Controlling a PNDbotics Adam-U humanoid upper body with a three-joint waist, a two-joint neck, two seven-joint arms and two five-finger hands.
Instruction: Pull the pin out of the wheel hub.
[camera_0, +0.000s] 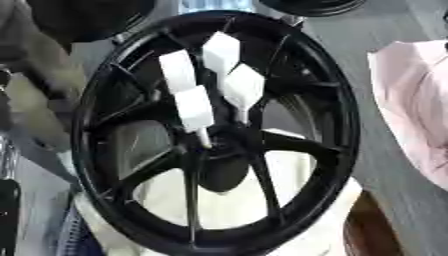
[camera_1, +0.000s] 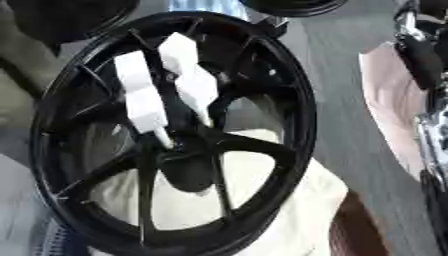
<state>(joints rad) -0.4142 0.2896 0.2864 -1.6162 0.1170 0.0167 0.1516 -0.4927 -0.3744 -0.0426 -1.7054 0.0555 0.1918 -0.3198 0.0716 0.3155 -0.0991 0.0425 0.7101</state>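
A large black spoked wheel hub (camera_0: 131, 90) stands tilted and fills most of both views. Several white block-shaped pin heads (camera_0: 194, 107) stick out on thin stems from the hub's centre (camera_0: 219, 150); one pair (camera_0: 178, 70) lies to the left and another (camera_0: 243, 86) to the right. Nothing touches the pins. A black and silver part of my right hand (camera_1: 430, 130) runs along the right edge of the right eye view, apart from the wheel. At the lower left edge of the left eye view shows a dark sliver of my left hand (camera_0: 7, 210).
The wheel rests on a cream cloth (camera_1: 289, 200) over a grey surface (camera_1: 341, 75). A pink cloth (camera_0: 416, 105) lies to the right. Other dark wheels sit at the top left (camera_0: 87, 17) and top (camera_0: 311, 6). A brown object (camera_0: 372, 232) lies at lower right.
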